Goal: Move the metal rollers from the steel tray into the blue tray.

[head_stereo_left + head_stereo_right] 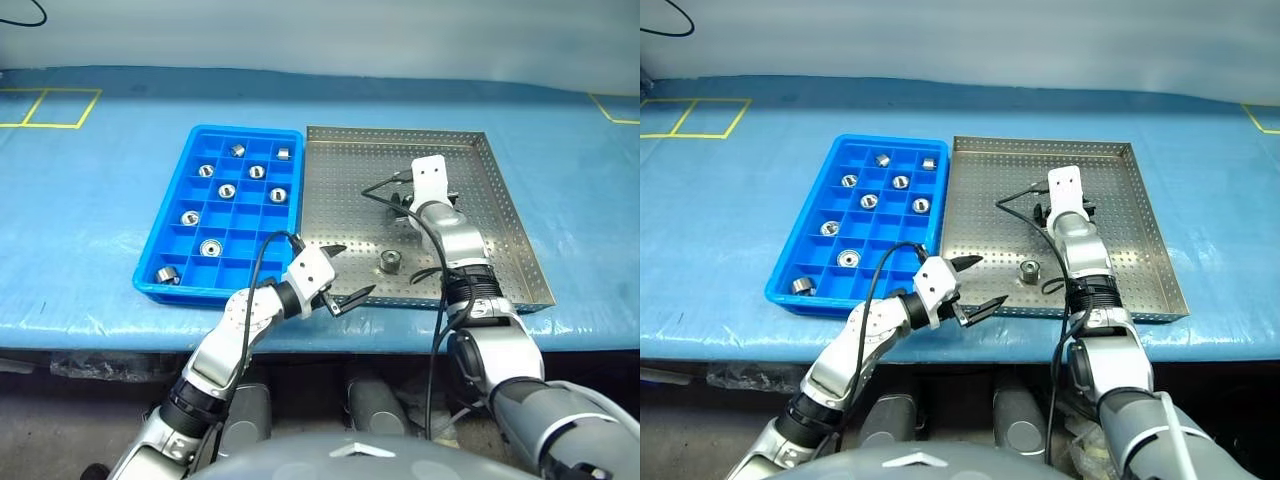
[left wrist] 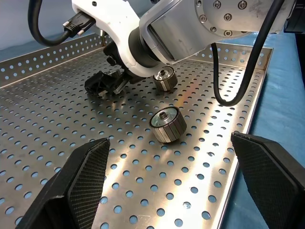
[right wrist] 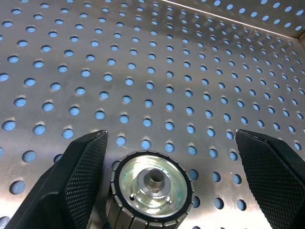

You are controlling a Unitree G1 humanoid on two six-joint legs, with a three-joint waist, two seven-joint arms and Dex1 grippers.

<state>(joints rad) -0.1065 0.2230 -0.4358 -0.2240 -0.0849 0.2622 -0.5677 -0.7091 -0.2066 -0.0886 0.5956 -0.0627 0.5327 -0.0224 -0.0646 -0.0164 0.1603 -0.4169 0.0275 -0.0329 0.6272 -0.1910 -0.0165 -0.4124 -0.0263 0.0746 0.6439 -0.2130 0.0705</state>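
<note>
Rollers still in the steel tray number two: one roller stands near the tray's front edge, and a second roller lies on the perforated floor between the fingers of my right gripper, close against one pad and apart from the other. My right gripper's fingers stand wide apart and grip nothing; the roller between them rests on the sheet. In the left wrist view this same gripper is low over the tray floor with that roller just beside it, the nearer roller well in front. My left gripper hovers over the tray's front left corner, its two black fingers spread wide and empty, pointing toward the nearer roller. To the left, touching the steel tray's side, sits the blue tray, with nine rollers lying singly in its compartments. Both trays rest on a blue table cover.
</note>
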